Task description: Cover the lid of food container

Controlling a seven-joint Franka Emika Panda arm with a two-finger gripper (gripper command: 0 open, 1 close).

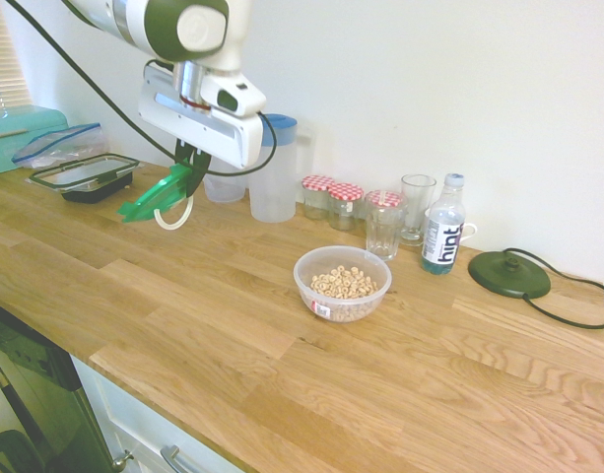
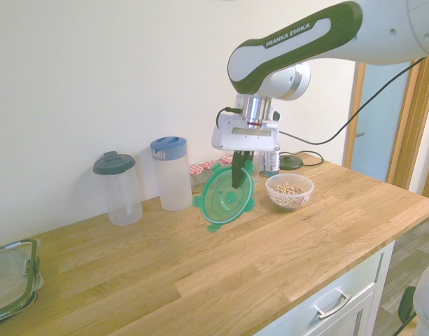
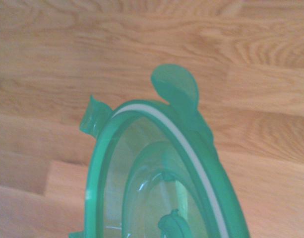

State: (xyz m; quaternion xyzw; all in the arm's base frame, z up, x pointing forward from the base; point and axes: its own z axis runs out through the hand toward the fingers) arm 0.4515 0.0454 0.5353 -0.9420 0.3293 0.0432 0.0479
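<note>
The round translucent green lid [image 2: 227, 197] with snap tabs hangs on edge above the wooden counter, and my gripper [image 2: 236, 183] is shut on its rim. In the first exterior view the lid [image 1: 156, 200] shows tilted below the gripper [image 1: 188, 169], left of the food container. The wrist view shows the lid [image 3: 156, 183] with its white ring. The food container [image 1: 342, 283], a clear round tub of cereal rings, stands open on the counter, also seen as the food container [image 2: 290, 192] to the right of the lid.
Along the wall stand a blue-lidded jug [image 1: 274, 169], red-checked jars [image 1: 344, 204], glasses [image 1: 384, 224], a water bottle [image 1: 443, 226] and a black base [image 1: 508, 273]. A rectangular black-rimmed container [image 1: 85, 177] lies at the far left. A grey-lidded jug [image 2: 119, 187] stands behind.
</note>
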